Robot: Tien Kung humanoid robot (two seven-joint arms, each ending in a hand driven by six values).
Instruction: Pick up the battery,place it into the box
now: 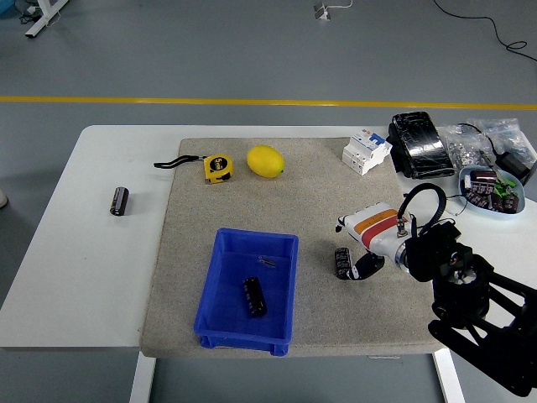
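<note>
Beige mat (319,193), right hand (362,252) beside battery (342,261), finger posture unclear.

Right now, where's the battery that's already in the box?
In the head view, that battery lies on the floor of the blue box, near the mat's front edge, left of the right hand.

A white table (84,252) stands on a grey floor (210,50), with a beige mat (319,176) covering its middle from near the far edge to the near edge. A yellow line (168,101) crosses the floor beyond the table's far edge, and a black cable (495,29) trails across the floor toward the top right corner.
</note>
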